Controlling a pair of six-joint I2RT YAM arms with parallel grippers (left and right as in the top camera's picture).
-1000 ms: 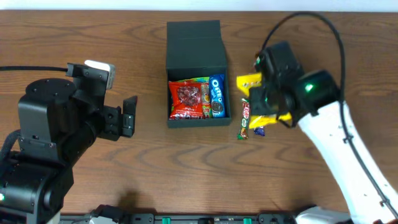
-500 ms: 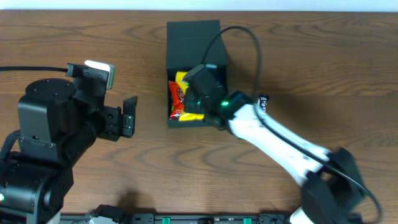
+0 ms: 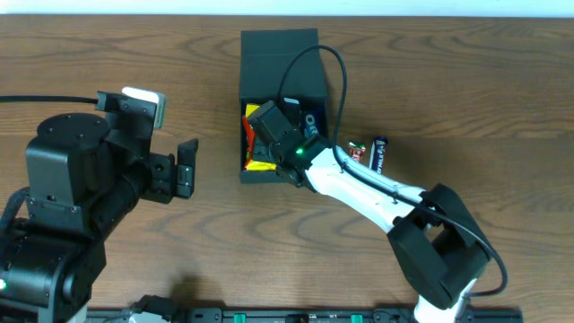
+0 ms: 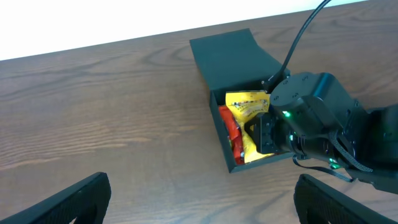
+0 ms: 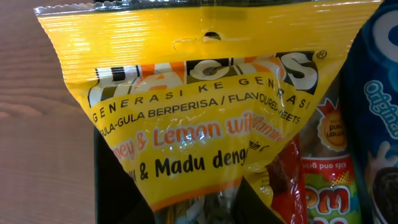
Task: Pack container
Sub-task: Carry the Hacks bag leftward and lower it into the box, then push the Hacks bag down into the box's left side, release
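The container (image 3: 280, 63) stands on the table (image 3: 466, 81), at the far middle, with its flap lid open toward the far side. The right gripper (image 3: 269, 135) is over the left part of the open box and is closed on a yellow packet (image 5: 199, 124). This packet is partly inside the box, above a red packet (image 4: 229, 134) and beside a blue Oreo packet (image 5: 379, 106). A small red bar (image 3: 358, 154) and a dark bar (image 3: 378, 152) lie on the table just right of the container. The left gripper (image 3: 186, 167) is well to the left of the box, with its fingers wide apart and holding nothing.
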